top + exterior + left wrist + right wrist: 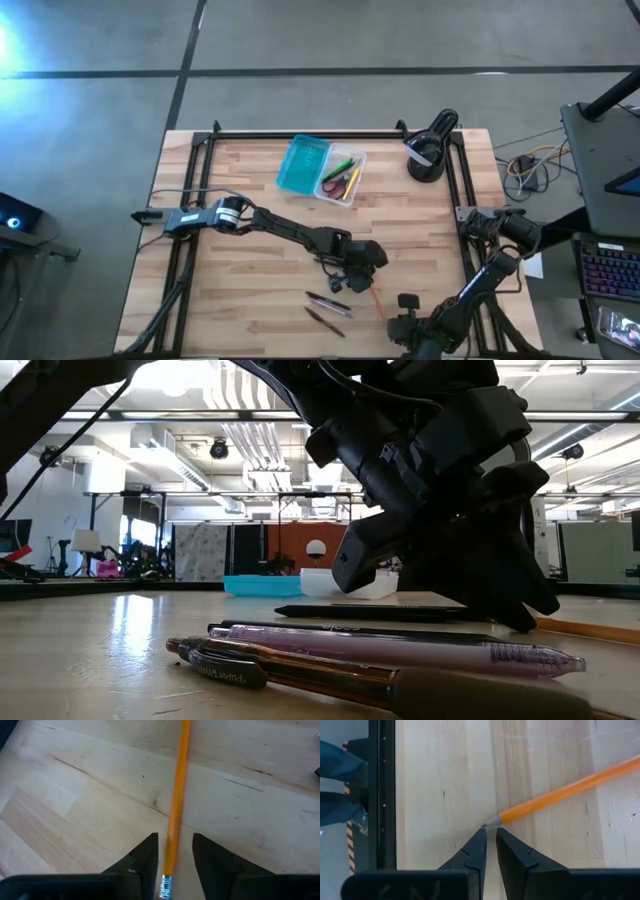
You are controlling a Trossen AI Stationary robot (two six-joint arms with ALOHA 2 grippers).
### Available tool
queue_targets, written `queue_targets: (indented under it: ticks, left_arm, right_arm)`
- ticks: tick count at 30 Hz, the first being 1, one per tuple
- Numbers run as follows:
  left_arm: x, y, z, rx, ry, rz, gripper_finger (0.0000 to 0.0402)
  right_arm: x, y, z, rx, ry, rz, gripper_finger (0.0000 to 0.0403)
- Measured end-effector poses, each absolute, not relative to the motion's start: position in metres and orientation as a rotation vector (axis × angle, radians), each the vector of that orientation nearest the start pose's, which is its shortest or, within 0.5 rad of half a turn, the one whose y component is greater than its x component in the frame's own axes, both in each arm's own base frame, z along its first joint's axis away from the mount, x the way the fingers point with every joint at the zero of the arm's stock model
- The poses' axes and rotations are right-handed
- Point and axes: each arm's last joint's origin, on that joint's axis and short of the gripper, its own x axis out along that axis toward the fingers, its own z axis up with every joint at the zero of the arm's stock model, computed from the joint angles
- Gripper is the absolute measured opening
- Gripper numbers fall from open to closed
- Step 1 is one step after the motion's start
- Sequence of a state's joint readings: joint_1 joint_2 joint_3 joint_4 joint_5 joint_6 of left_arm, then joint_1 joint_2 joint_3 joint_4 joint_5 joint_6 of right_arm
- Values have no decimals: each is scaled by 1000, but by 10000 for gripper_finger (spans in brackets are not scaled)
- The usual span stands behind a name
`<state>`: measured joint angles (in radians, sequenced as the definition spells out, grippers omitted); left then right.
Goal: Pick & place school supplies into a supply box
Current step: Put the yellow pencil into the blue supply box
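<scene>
High view shows the wooden table (250, 250) with the left arm reaching across it to the near middle, and the right arm folded at the near right corner. A black round device (428, 152) with a white mark stands at the far right. The supply box (320, 170) lies open at the far middle, its turquoise half on the left and its clear half on the right, with red-handled scissors (333, 184), a green marker (343, 165) and a yellow pencil (353, 181) in the clear half.

The left gripper (175, 865) is low over the table, its fingers spread a little on either side of an orange pencil (176, 805) that lies flat on the wood; the eraser end sits between the fingers, and I cannot tell if they touch it. The right gripper (490, 847) sits at the near edge with its fingers almost pressed together, empty, their tips just beside the pencil's sharpened point.

Four pens (327, 308) lie on the table near the left gripper, toward the near edge.
</scene>
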<state>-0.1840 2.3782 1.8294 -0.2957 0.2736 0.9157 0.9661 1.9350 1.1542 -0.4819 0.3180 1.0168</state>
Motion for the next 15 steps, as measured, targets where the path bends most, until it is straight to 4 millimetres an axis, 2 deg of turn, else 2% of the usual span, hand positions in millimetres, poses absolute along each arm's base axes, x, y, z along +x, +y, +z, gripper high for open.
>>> queue_targets:
  ticks: [7,15]
  left_arm:
    - [505,-102,138,800,597,-784,108]
    - [510,-100,151,789,619,-782,86]
  right_arm:
    - [210,289,140,139,1118,-7,38]
    - [210,288,147,134,1098,10,38]
